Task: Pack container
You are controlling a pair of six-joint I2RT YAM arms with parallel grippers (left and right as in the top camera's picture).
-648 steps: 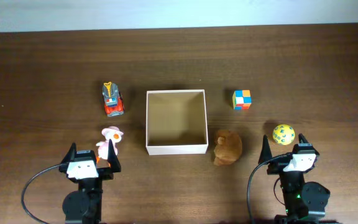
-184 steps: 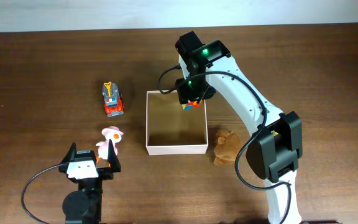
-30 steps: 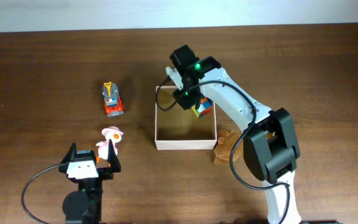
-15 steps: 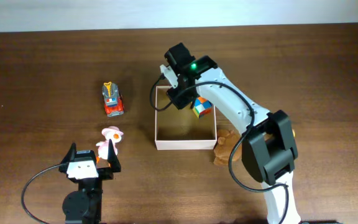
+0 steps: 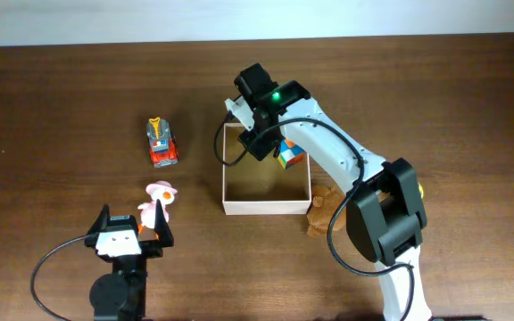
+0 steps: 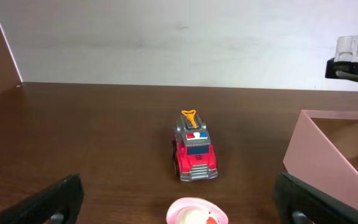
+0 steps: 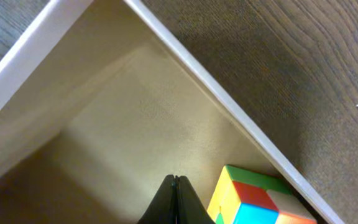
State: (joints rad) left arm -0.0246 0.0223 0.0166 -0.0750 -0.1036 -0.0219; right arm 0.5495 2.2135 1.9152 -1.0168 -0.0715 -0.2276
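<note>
Cardboard, thin and tan inside with white walls: the container (image 5: 266,207) sits open-topped near the middle of the wooden table (image 5: 61,89). It lies between the red fire truck (image 5: 161,143) on one side and the brown plush toy (image 5: 327,212), which lies just beside its near right corner. A multicoloured cube (image 5: 290,156) lies inside it, tucked against the far right wall.

The right gripper (image 7: 176,190) hangs over the box's interior just beside the cube, its fingers pressed flat together and holding nothing. From the wrist view it is hard to say whether the tips touch the floor of the box. The left gripper (image 5: 134,230) rests at the near edge of the table with its fingers spread wide and empty, and a small pink-hatted duck figure (image 5: 158,203) stands just in front of it.

The box looks very light and likely slides on the smooth wood at a slight nudge, so any toy lowered against a wall could push it askew. Its walls probably flex in the middle of each side and stay stiffest at the corners. If it needs steadying or moving, a pinch over the rim close to a corner seems safest, with gentle pressure so the thin wall does not crease.
</note>
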